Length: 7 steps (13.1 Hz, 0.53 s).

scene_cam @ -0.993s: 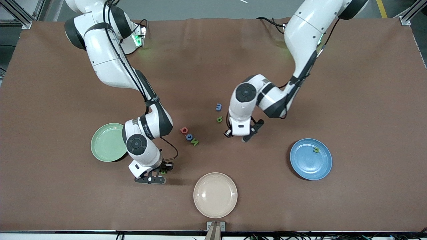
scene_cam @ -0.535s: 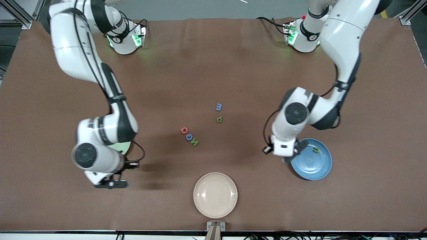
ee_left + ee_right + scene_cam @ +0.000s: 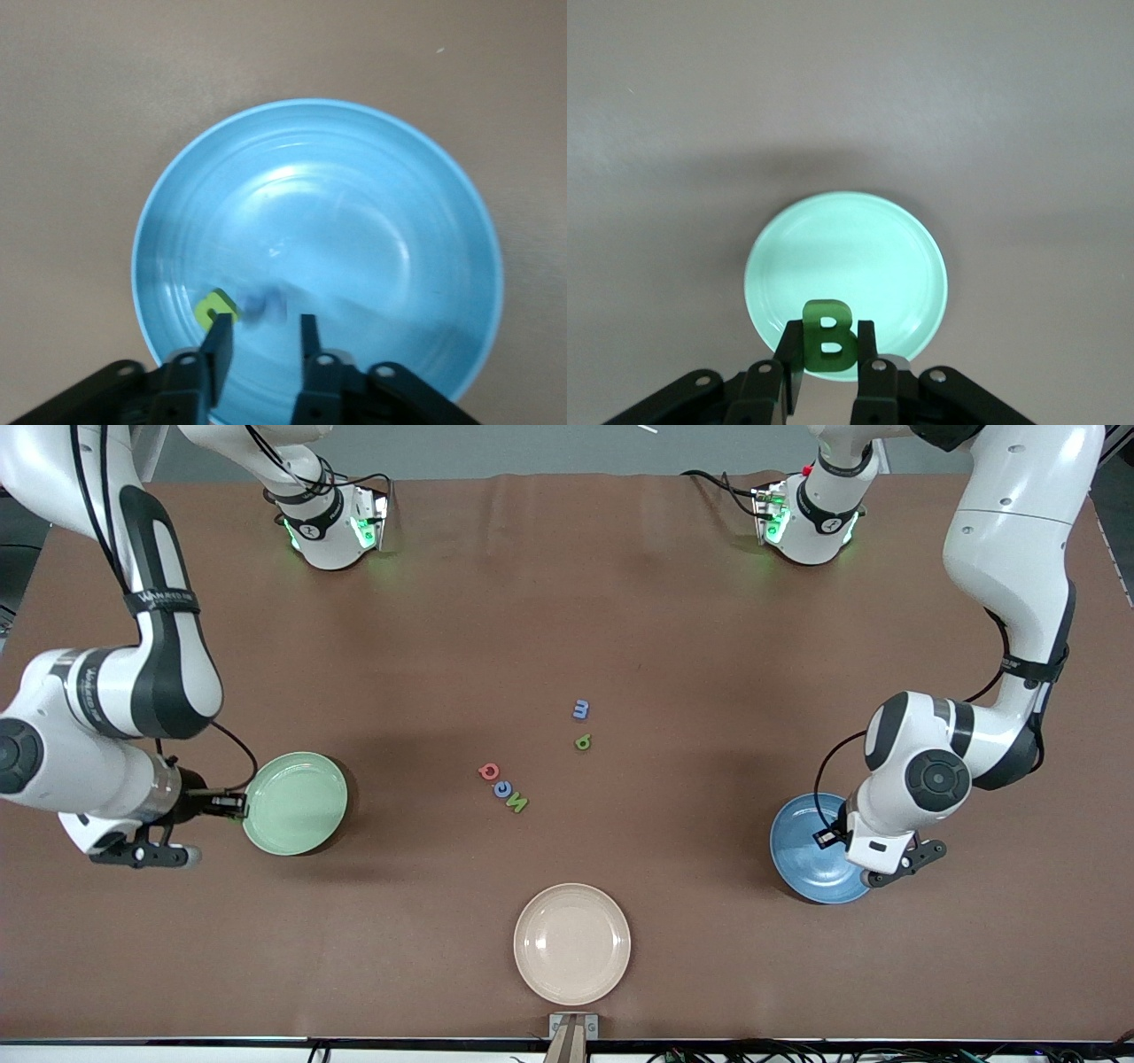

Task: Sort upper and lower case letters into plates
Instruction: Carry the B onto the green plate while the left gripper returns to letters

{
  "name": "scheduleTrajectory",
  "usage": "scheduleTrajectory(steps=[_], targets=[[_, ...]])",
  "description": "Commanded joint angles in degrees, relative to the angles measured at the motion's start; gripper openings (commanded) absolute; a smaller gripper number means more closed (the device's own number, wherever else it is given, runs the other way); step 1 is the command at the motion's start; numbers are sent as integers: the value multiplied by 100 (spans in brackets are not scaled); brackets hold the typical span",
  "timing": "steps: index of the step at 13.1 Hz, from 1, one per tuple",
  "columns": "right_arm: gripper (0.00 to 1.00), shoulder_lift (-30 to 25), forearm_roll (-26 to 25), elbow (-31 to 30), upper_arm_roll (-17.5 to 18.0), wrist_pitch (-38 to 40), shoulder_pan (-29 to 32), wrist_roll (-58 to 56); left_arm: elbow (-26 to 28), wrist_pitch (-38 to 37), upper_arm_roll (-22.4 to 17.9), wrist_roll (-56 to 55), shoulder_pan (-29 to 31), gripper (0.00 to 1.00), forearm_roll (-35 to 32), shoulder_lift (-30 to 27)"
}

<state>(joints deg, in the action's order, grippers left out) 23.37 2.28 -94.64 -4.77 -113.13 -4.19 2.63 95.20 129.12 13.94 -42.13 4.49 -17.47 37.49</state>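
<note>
Right gripper (image 3: 829, 333) pinches a green B (image 3: 829, 343) at the green plate's (image 3: 297, 802) rim, probably because capitals go there. Left gripper (image 3: 263, 329) hangs slightly spread over the blue plate (image 3: 354, 177), where a yellow-green letter (image 3: 215, 307) and a blurred blue piece (image 3: 266, 305) lie. Readable mid-frame on the table (image 3: 567, 584): m (image 3: 580, 709), Q (image 3: 488, 771), N (image 3: 518, 803).

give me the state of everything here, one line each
left pincer: over the blue plate, fingers parted, blurred bluish piece just below them
right pincer: shut on the green letter B, by the mint plate's edge
blue plate: holds a lime-green letter
mint plate: nothing in it
beige plate: nothing in it
loose letters: five lying mid-table
</note>
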Motion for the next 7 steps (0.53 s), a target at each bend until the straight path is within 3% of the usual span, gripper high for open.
scheduleTrajectory(steps=[1, 2, 4, 7], targets=[[0, -527, 53, -1334, 108, -848, 68, -43, 217, -71, 109, -154, -123, 100, -143, -126], [0, -518, 97, -1660, 117, -1251, 94, -43, 453, -141, 161, -407, -149, 100, -152, -336], [0, -457, 123, -2266, 117, -2112, 103, -61, 683, -325, 651, -1170, -237, 100, -143, -566], [2, -281, 132, -2524, 117, -2608, 112, -140, 658, -476, 1172, -2366, -753, 100, -143, -541]])
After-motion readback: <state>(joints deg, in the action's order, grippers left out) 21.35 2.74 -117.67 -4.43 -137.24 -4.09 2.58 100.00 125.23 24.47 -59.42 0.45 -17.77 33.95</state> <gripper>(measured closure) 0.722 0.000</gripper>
